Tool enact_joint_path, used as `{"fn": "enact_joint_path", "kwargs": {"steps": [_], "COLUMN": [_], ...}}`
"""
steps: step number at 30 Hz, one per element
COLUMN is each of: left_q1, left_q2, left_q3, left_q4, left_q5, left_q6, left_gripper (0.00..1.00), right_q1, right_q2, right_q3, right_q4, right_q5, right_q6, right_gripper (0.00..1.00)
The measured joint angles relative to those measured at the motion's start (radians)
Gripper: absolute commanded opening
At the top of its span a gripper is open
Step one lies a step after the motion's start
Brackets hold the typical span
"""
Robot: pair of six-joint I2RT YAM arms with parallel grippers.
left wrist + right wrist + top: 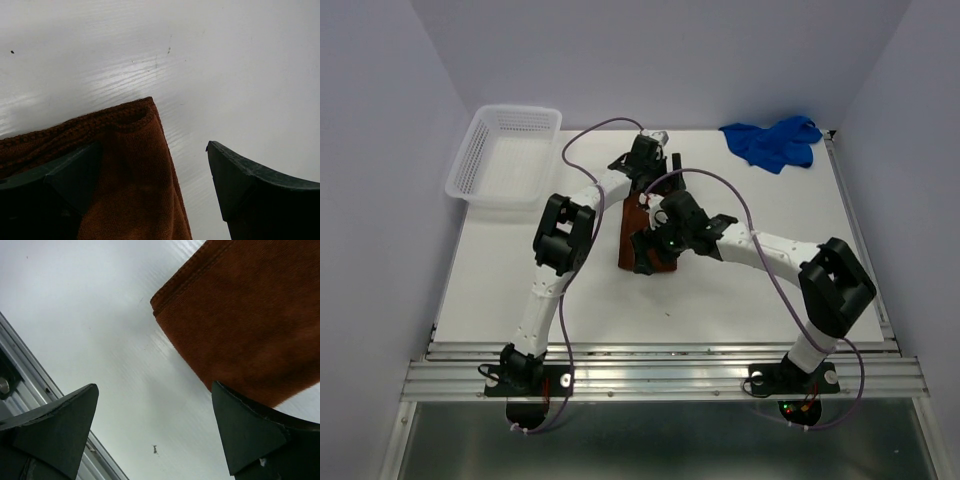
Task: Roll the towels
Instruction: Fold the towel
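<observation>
The work surface is a white table (pixel 650 310) enclosed on three sides by plain pale lavender-grey panels: a back wall (pixel 670 60), a left wall (pixel 370 200) and a right wall (pixel 920 150). A ribbed aluminium rail (pixel 660 372) runs along the table's near edge, with a dark glossy surface (pixel 670 440) below it. Lighting is even and diffuse; the left wrist view shows a soft glare patch (pixel 125 75) on the tabletop.

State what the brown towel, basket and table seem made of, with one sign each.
Brown towel: soft matte cloth, likely microfibre; fuzzy weave, stitched hem. Basket: probably white plastic; moulded lattice walls. Table: smooth, semi-gloss white surface, material unclear; glare streaks.
</observation>
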Motion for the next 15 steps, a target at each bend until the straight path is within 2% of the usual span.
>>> {"fn": "enact_joint_path", "kwargs": {"steps": [8,11,15], "left_q1": [0.006,0.019,0.077], "left_q2": [-0.038,-0.128,-0.356], "left_q3": [-0.013,-0.078,-0.262], "left_q4": [-0.040,-0.066,-0.049], "left_q5": [-0.041,-0.073,-0.105], "left_q6": [0.001,-0.007,-0.041], "left_gripper": [0.99,0.99,0.99], "right_q1": [-0.007,-0.007,-0.007], "right_q2": [-0.161,-0.139,-0.061], "right_q3": [-0.055,-0.059,-0.057], "right_q4": [-0.011,-0.021,-0.051], "right_q5": [0.151,0.177,0.180], "right_q6": [-0.330,-0.433,-0.509], "right_gripper": [1.00,1.00,0.99]}}
